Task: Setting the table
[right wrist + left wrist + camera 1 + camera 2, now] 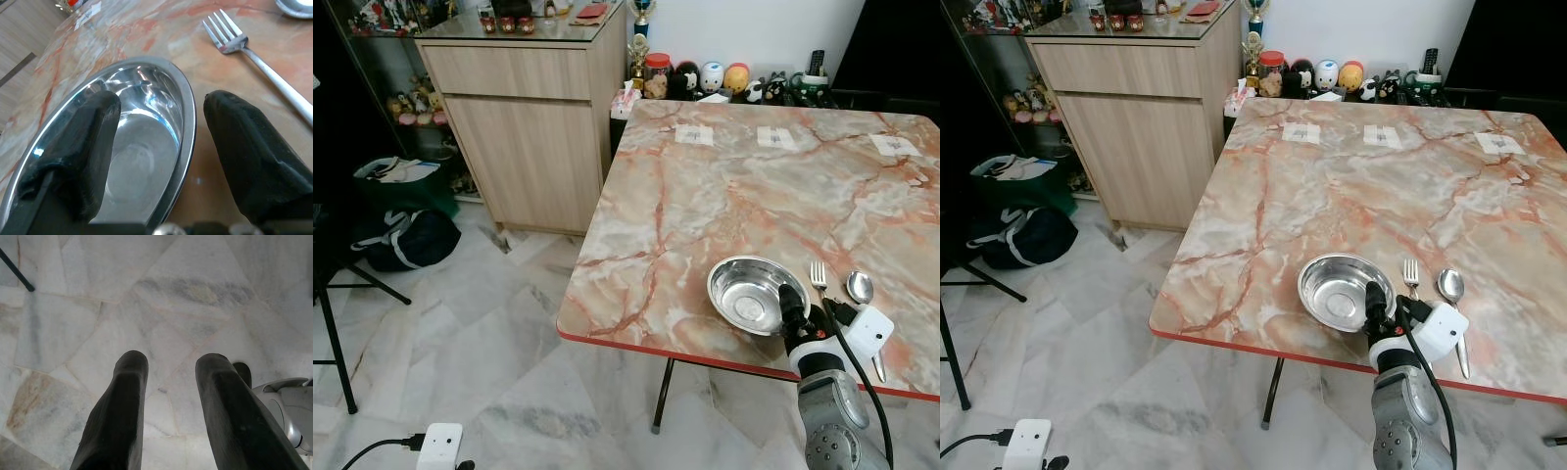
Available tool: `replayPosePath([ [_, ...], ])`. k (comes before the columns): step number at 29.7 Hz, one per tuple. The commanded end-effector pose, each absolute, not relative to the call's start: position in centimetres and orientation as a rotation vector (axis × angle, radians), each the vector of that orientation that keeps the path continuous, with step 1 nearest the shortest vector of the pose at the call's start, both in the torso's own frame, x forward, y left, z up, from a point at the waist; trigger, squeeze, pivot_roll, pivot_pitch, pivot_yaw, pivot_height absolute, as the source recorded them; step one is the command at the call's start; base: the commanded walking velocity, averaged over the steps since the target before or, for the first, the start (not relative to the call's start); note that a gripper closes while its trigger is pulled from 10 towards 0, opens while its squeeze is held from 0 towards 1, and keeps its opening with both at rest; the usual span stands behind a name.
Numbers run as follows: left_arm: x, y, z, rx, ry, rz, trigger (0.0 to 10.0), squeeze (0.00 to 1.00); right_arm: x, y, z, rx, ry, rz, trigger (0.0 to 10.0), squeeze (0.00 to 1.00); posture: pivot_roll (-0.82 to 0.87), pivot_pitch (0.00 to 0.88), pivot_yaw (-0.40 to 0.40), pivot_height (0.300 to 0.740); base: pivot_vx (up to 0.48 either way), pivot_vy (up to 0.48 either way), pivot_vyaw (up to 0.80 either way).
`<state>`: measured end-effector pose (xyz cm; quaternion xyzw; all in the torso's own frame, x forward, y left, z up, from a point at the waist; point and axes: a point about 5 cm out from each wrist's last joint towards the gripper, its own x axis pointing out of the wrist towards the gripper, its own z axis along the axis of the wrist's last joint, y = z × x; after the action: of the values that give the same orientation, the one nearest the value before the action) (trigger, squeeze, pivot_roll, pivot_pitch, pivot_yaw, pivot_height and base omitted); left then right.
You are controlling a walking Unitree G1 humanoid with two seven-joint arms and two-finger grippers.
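1. Right gripper (159,147) spread wide, straddling the rim of the one steel bowl (142,161) — one finger inside it, one outside.
2. Just beyond the outer finger: one fork (819,279), then one spoon (859,287), side by side on the marble table (724,186).
3. Left gripper (168,396) hangs parted over floor tiles (98,308).
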<state>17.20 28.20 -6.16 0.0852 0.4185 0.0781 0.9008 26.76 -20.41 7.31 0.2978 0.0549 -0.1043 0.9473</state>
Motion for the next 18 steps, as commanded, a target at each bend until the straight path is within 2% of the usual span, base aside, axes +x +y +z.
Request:
replayPosePath([
  [1,16.76,28.38,-6.33,0.171,0.883,0.175,10.0,0.0,26.96,-20.21,7.25,0.627,0.127,-0.208,10.0,0.0,0.08,0.028,-0.016,0.74,0.0,0.0,0.0],
  [10,16.76,28.37,-6.33,0.171,0.883,0.174,10.0,0.0,26.97,-20.15,6.96,0.653,0.142,-0.218,10.0,0.0,0.08,0.028,-0.016,0.74,0.0,0.0,0.0],
  [12,16.76,28.37,-6.33,0.17,0.883,0.174,10.0,0.0,26.97,-20.12,6.93,0.657,0.145,-0.218,0.0,0.0,0.08,0.028,-0.016,0.74,0.0,0.0,0.0],
  [15,16.75,28.37,-6.34,0.169,0.884,0.173,10.0,0.0,26.94,-20.07,6.82,0.655,0.153,-0.217,0.0,0.0,0.08,0.026,-0.017,0.74,0.0,0.0,0.0],
  [16,16.74,28.36,-6.35,0.168,0.885,0.173,10.0,0.0,26.95,-20.02,6.78,0.659,0.155,-0.214,0.3,0.0,0.08,0.027,-0.018,0.74,0.0,0.0,0.0],
  [17,16.74,28.36,-6.35,0.167,0.885,0.173,10.0,0.0,26.95,-19.92,6.7,0.658,0.164,-0.212,10.0,0.0,0.08,0.027,-0.018,0.74,0.0,0.0,0.0],
  [18,16.74,28.35,-6.35,0.166,0.884,0.173,10.0,0.0,26.95,-19.86,6.63,0.658,0.17,-0.212,10.0,0.0,0.08,0.027,-0.018,0.74,0.0,0.0,0.0],
])
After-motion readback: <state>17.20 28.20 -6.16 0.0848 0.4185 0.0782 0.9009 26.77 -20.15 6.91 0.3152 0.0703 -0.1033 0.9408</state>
